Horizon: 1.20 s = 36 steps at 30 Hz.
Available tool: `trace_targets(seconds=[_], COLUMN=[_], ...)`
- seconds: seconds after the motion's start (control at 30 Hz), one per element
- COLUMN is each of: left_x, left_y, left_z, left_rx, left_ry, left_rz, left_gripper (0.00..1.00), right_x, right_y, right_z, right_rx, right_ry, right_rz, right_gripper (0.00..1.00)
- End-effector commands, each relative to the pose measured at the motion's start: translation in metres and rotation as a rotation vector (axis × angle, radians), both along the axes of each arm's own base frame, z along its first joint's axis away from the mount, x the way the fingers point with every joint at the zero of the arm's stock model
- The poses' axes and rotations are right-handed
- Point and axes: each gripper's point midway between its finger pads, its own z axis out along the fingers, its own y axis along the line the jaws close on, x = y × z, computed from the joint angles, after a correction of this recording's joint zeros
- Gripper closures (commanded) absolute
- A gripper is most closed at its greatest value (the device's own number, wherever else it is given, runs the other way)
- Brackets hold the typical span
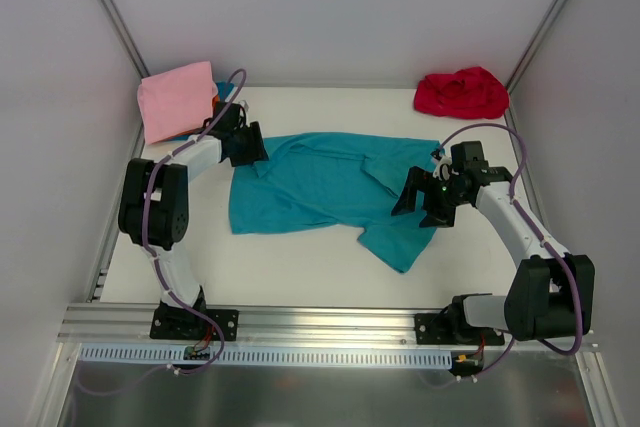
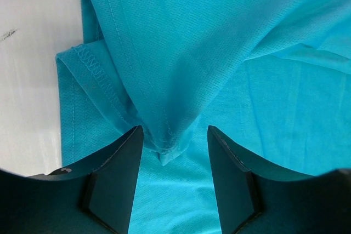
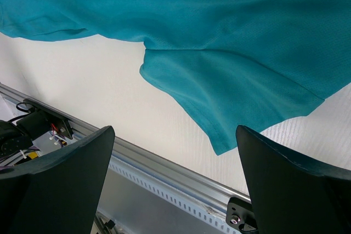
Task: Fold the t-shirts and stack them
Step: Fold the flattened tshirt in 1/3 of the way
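Note:
A teal t-shirt point(image 1: 320, 187) lies spread and rumpled across the middle of the table. My left gripper point(image 1: 250, 144) is at its back left corner. In the left wrist view the fingers stand apart around a folded, hemmed tip of the teal cloth point(image 2: 219, 53), and the left gripper point(image 2: 175, 135) is open without touching it. My right gripper point(image 1: 415, 202) hovers wide open over the shirt's right side. In the right wrist view a teal sleeve point(image 3: 219, 26) lies beyond the empty right gripper point(image 3: 174, 131). A folded pink t-shirt point(image 1: 178, 97) rests at the back left and a crumpled red t-shirt point(image 1: 462, 93) at the back right.
A blue cloth edge point(image 1: 225, 90) and a sliver of orange point(image 1: 215, 99) peek out from under the pink shirt. White walls enclose the table on three sides. A metal rail point(image 1: 300, 322) runs along the near edge, and this rail point(image 3: 164, 168) shows below the right fingers.

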Motion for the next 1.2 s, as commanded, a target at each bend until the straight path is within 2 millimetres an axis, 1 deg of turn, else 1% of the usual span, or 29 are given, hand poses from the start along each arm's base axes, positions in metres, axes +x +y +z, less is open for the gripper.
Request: trace_targets(seconds=[0.0, 0.2, 0.27, 0.3, 0.33, 0.53, 0.63, 0.67, 0.77, 1.0, 1.17], left_x=[-0.001, -0.001, 0.001, 0.001, 0.001, 0.003, 0.002, 0.002, 0.003, 0.007, 0.020], left_y=[0.003, 0.001, 0.000, -0.001, -0.001, 0.000, 0.000, -0.001, 0.000, 0.004, 0.003], left_z=[-0.008, -0.010, -0.010, -0.009, -0.009, -0.007, -0.009, -0.010, -0.009, 0.004, 0.023], left_rx=[0.016, 0.006, -0.001, -0.004, -0.003, -0.002, -0.001, -0.001, 0.000, 0.022, 0.033], left_ry=[0.012, 0.013, 0.009, 0.008, 0.008, 0.003, 0.007, 0.009, 0.006, -0.017, -0.052], left_rz=[0.002, 0.003, 0.006, 0.002, 0.004, 0.006, 0.006, 0.004, 0.007, 0.011, 0.006], left_gripper=[0.49, 0.49, 0.54, 0.54, 0.59, 0.65, 0.74, 0.83, 0.91, 0.92, 0.92], right_x=[-0.001, -0.001, -0.001, -0.001, -0.002, -0.001, -0.001, -0.002, -0.001, -0.002, -0.001], right_y=[0.001, 0.001, 0.001, 0.001, 0.001, 0.000, 0.001, 0.001, 0.001, 0.002, 0.002], right_z=[0.004, 0.003, 0.003, 0.003, 0.003, 0.003, 0.003, 0.002, 0.003, 0.002, 0.003], right_rx=[0.001, 0.000, -0.001, 0.000, 0.000, -0.002, -0.002, -0.001, -0.001, 0.003, 0.005], right_ry=[-0.010, -0.007, -0.010, -0.007, -0.007, -0.008, -0.008, -0.003, -0.007, -0.003, -0.003], right_rz=[0.020, 0.016, 0.019, 0.016, 0.018, 0.017, 0.016, 0.018, 0.020, 0.021, 0.017], right_gripper=[0.00, 0.01, 0.00, 0.00, 0.01, 0.01, 0.01, 0.00, 0.01, 0.01, 0.00])
